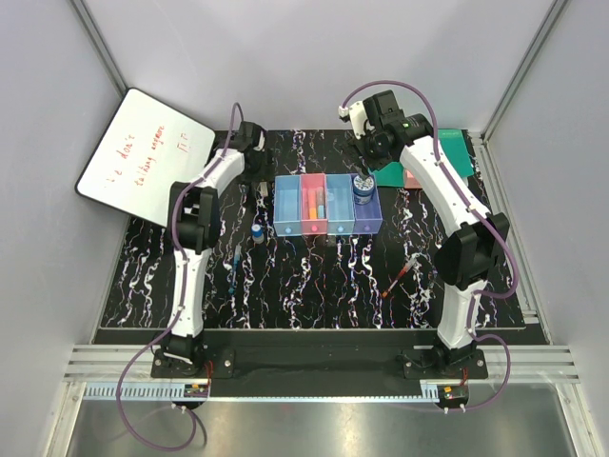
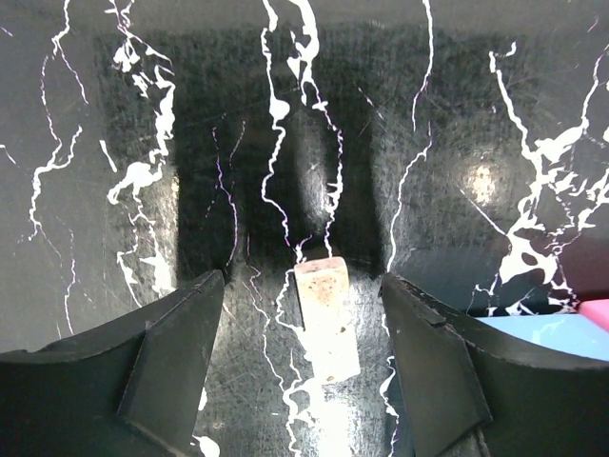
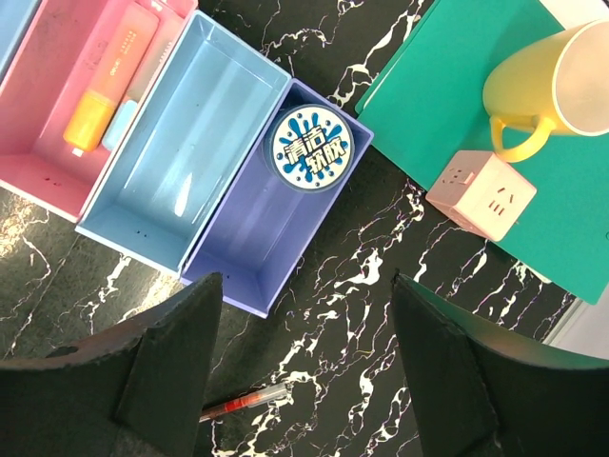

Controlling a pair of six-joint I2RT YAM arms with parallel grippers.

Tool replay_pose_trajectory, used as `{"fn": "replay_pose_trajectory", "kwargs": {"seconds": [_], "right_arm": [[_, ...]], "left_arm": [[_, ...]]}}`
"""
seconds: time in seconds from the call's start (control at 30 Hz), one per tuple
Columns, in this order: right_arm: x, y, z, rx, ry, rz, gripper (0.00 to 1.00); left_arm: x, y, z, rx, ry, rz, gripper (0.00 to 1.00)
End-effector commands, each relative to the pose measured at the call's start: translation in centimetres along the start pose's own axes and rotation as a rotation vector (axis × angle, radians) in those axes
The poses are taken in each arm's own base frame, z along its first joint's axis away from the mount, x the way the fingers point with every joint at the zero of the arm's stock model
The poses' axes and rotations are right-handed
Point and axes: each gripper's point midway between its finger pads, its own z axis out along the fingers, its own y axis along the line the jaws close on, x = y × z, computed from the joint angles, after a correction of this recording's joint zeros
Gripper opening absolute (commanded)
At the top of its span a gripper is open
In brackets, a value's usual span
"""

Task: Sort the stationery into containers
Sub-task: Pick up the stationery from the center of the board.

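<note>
The four joined trays (image 1: 288,221) stand mid-table: light blue, pink, light blue, purple. The orange marker (image 3: 95,105) and a teal marker (image 1: 322,206) lie in the pink tray (image 3: 57,67). The round patterned tin (image 3: 312,148) sits in the purple tray (image 3: 249,249) at its far end. My right gripper (image 3: 306,278) is open and empty, high above that tray. My left gripper (image 2: 300,281) is open, low over the table, with the beige eraser (image 2: 325,319) lying between its fingers, untouched. The red pen (image 1: 402,276), blue pen (image 1: 235,257) and blue-capped bottle (image 1: 258,231) lie loose on the table.
A green mat (image 3: 447,95) at the back right carries the yellow cup (image 3: 547,81) and pink cube (image 3: 481,195). A whiteboard (image 1: 143,157) leans at the back left. The red pen also shows in the right wrist view (image 3: 245,401).
</note>
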Motion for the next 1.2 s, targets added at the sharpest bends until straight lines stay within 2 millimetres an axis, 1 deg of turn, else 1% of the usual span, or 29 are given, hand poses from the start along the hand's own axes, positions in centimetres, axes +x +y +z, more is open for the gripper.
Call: {"fn": "replay_pose_trajectory", "kwargs": {"seconds": [0.0, 0.27, 0.37, 0.43, 0.47, 0.53, 0.57, 0.67, 0.7, 0.77, 0.8, 0.87, 0.9, 0.97, 1.07, 1.1, 1.17], "right_arm": [[-2.3, 0.1, -1.5, -0.002, -0.082, 0.013, 0.78], [-2.4, 0.1, -1.6, -0.001, -0.084, 0.017, 0.76], [-2.5, 0.1, -1.6, -0.002, -0.087, 0.02, 0.75], [-2.6, 0.1, -1.6, -0.001, -0.09, 0.02, 0.75], [-2.7, 0.1, -1.6, -0.003, -0.092, 0.02, 0.74], [-2.6, 0.1, -1.7, -0.004, -0.092, 0.024, 0.74], [-2.7, 0.2, -1.7, -0.007, -0.095, 0.024, 0.73], [-2.7, 0.2, -1.8, -0.008, -0.096, 0.026, 0.73], [-2.7, 0.2, -1.8, -0.008, -0.095, 0.027, 0.72], [-2.8, 0.2, -1.9, -0.01, -0.1, 0.029, 0.72], [-2.8, 0.2, -2.0, -0.011, -0.104, 0.029, 0.72], [-2.8, 0.2, -2.1, -0.009, -0.103, 0.031, 0.72], [-2.9, 0.2, -2.2, -0.008, -0.106, 0.031, 0.72], [-3.0, 0.2, -2.3, -0.011, -0.11, 0.032, 0.72], [-3.0, 0.2, -2.5, -0.008, -0.112, 0.033, 0.72], [-3.0, 0.2, -2.5, -0.008, -0.112, 0.033, 0.72], [-3.2, 0.1, -2.9, -0.006, -0.123, 0.029, 0.72]], "left_arm": [[2.1, 0.0, 0.4, -0.04, 0.062, 0.023, 0.73], [2.7, 0.4, 0.5, -0.072, 0.08, 0.03, 0.72], [2.8, 0.3, 0.4, -0.078, 0.085, 0.031, 0.65], [3.1, 0.5, 0.5, -0.085, 0.093, 0.037, 0.63], [3.1, 0.6, 0.5, -0.093, 0.092, 0.043, 0.59], [3.3, 0.8, 0.6, -0.1, 0.098, 0.044, 0.55], [3.3, 0.8, 0.6, -0.1, 0.1, 0.047, 0.5], [3.5, 0.8, 0.6, -0.105, 0.105, 0.051, 0.4], [3.6, 0.9, 0.7, -0.108, 0.109, 0.053, 0.31], [3.7, 0.8, 0.7, -0.111, 0.111, 0.059, 0.23], [3.6, 0.9, 0.5, -0.113, 0.109, 0.059, 0.15], [3.5, 1.0, 0.4, -0.118, 0.106, 0.064, 0.11], [3.3, 0.9, 0.0, -0.117, 0.102, 0.067, 0.09], [2.9, 1.0, -0.5, -0.12, 0.09, 0.069, 0.09], [1.6, 0.7, -2.0, -0.113, 0.055, 0.077, 0.08], [0.8, 0.5, -3.0, -0.107, 0.031, 0.078, 0.08], [-0.1, 0.2, -4.2, -0.091, 0.006, 0.085, 0.08]]}}
